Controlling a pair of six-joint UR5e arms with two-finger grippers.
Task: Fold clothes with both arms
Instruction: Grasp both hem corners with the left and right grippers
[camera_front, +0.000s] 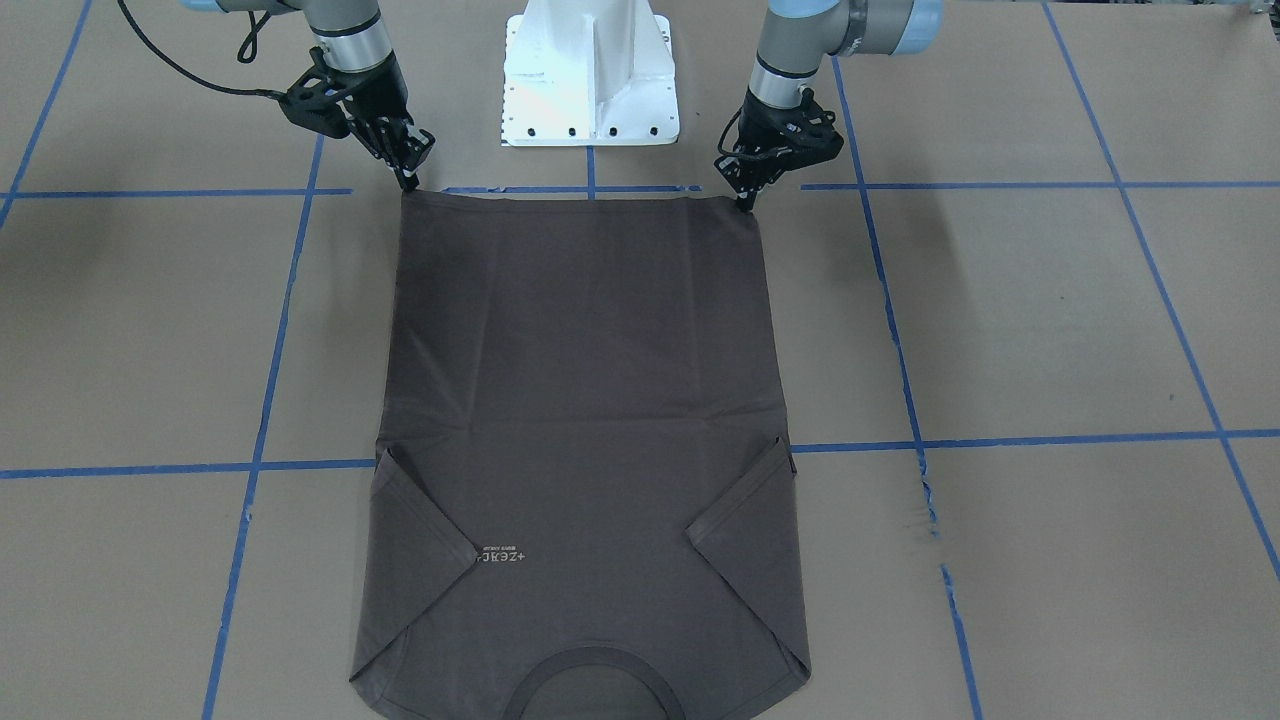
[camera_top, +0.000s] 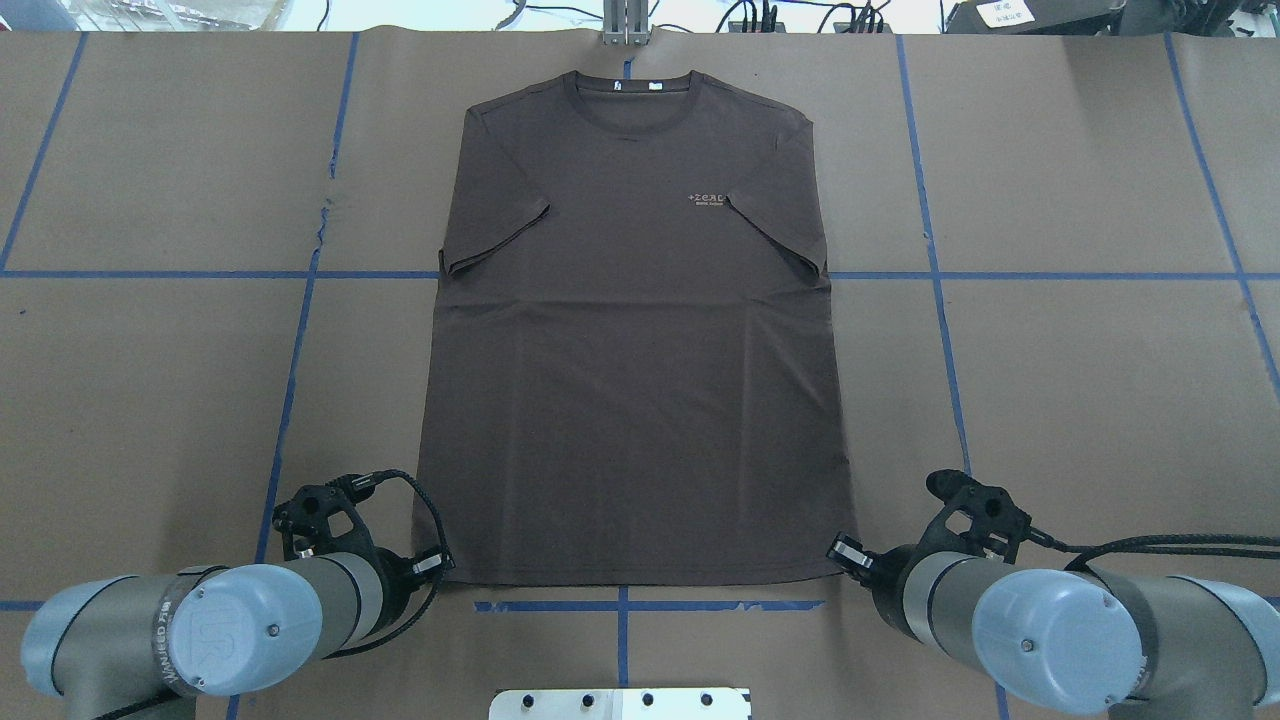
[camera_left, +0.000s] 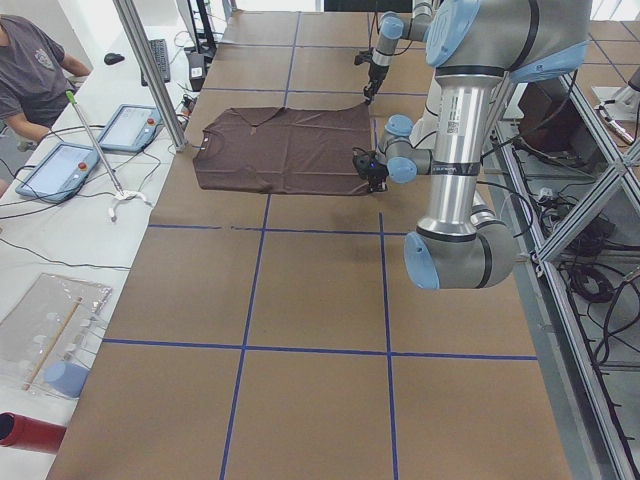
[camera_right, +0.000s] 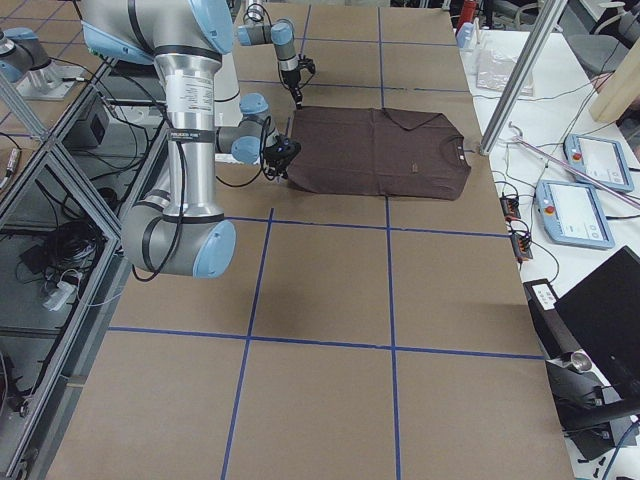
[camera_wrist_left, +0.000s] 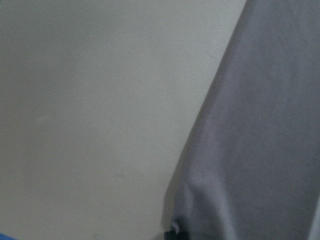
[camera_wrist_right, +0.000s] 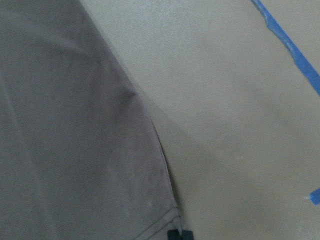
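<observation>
- Firstly, the left gripper (camera_top: 437, 563), black and cabled, is seen closed on one near hem corner of the T-shirt (camera_top: 640, 380).
- Soft, matte brown-grey cloth is spread flat at mid-table, front up, with the ribbed collar farthest from the robot and both sleeves folded inward as triangles.
- At the other hem corner, the right gripper (camera_top: 845, 549) is likewise pinched shut on the cloth.
- Underneath, the table (camera_top: 1080, 400) is papered in matte brown and gridded with blue tape (camera_top: 290, 400).
- A white bolted pedestal (camera_front: 590, 80) is seen near the hem's middle.

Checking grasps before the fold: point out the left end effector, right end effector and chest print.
left end effector (camera_front: 744, 200): front-facing view, midway between its fingertips.
right end effector (camera_front: 411, 178): front-facing view, midway between its fingertips.
chest print (camera_top: 708, 199): overhead view, middle of the lettering on the T-shirt (camera_top: 630, 400).
</observation>
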